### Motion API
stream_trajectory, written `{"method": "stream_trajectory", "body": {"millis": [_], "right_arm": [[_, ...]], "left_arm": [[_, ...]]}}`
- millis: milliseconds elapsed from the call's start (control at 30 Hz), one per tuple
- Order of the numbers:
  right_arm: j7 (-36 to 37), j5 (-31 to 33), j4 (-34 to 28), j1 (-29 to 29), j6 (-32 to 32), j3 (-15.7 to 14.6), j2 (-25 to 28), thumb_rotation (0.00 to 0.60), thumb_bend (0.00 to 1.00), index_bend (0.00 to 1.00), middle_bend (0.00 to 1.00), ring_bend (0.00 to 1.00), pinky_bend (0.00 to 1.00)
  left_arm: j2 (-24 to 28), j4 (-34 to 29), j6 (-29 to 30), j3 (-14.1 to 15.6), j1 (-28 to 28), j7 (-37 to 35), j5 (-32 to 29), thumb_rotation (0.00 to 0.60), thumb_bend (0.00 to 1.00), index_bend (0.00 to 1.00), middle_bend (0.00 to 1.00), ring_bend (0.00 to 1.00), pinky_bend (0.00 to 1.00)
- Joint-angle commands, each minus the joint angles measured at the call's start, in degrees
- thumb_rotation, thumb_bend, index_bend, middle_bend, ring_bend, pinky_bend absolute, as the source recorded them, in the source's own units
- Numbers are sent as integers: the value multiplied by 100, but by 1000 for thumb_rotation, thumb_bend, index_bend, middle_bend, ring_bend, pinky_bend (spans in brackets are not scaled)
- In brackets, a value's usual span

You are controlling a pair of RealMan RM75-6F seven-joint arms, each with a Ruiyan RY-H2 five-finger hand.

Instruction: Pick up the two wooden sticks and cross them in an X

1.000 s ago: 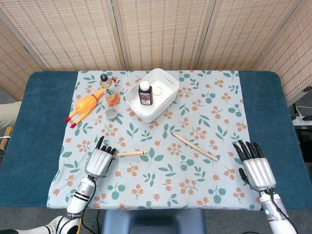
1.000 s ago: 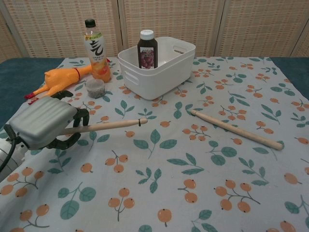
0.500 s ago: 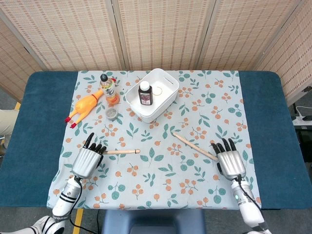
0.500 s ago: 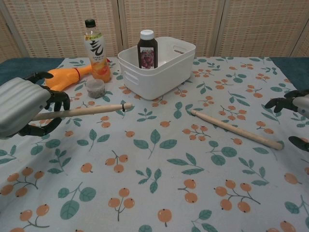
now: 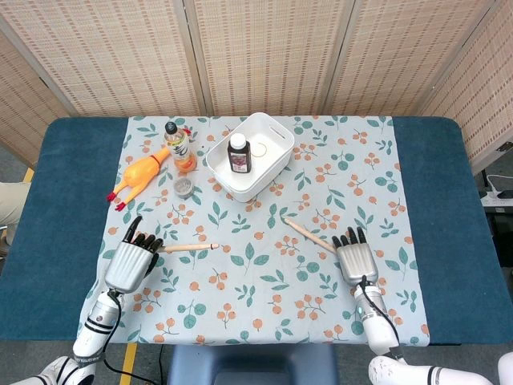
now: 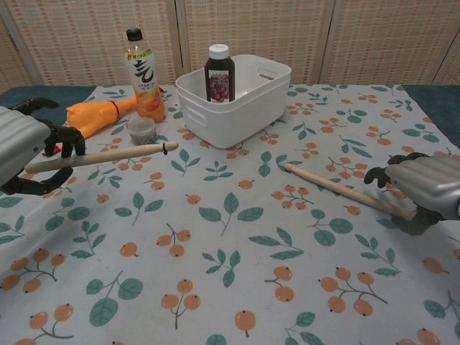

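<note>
One wooden stick [image 5: 188,247] is gripped at its near end by my left hand [image 5: 128,261], at the left edge of the cloth. It is lifted off the cloth and points right, as the stick [image 6: 108,156] and left hand [image 6: 20,152] show in the chest view. The second stick [image 5: 309,235] lies slanted on the cloth right of centre. My right hand [image 5: 355,258] covers its near end. In the chest view the right hand [image 6: 424,190] has fingers and thumb on either side of that stick [image 6: 338,188] with a gap between them; the stick still rests flat.
A white bin [image 5: 268,160] holding a dark bottle [image 5: 238,152] stands at the back centre. An orange drink bottle [image 5: 181,146], a rubber chicken [image 5: 140,175] and a small jar [image 5: 183,187] sit at the back left. The floral cloth [image 5: 264,281] covers the blue table [image 5: 449,200].
My left hand has carried its stick leftward and raised it. My right hand has come in from the right edge and settled over the near end of the second stick.
</note>
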Motion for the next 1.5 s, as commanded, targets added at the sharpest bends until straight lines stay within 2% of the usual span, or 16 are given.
{"method": "stream_trajectory", "body": {"millis": [33,400,567,800,967,1100,1267,1367,1500], "right_arm": [[-76,144,71,118,78,33,-95,600,370,218,233,0,0],[-392,571,97,390,209,-109,-170,600,370,284,288,14,0],[-485,665,117,492,315,-164,-220,600,370,335,323,57,0],[-672,796,175,604,462,-262,-296,600,370,461,404,156,0],[-849,930,196,663,545,-350,-296,600,370,460,408,157,0],[-1033,1198,66,742,496,-375,-212,600,370,373,408,159,0],[-993,1196,83,787,581,-417,-254,600,370,408,409,167,0],[-911,1106,134,793,620,-460,-286,600,371,489,432,209,0],[-950,1115,214,817,653,-523,-342,600,370,628,539,322,0]], "left_arm": [[12,11,-3,-2,3,-16,11,600,539,849,920,512,148],[-26,95,-29,5,-7,-66,69,600,540,849,920,513,147],[-25,89,-6,7,6,-86,92,600,540,849,920,513,147],[-11,69,35,1,24,-90,121,600,538,849,920,514,147],[5,57,47,-4,40,-101,124,600,539,849,921,514,146],[7,51,56,0,46,-102,142,600,540,850,921,515,146],[13,56,42,-5,57,-97,132,600,539,850,921,514,147],[17,55,36,-13,58,-89,128,600,539,850,920,514,147],[6,71,20,-14,57,-79,127,600,540,850,921,515,147]]}}
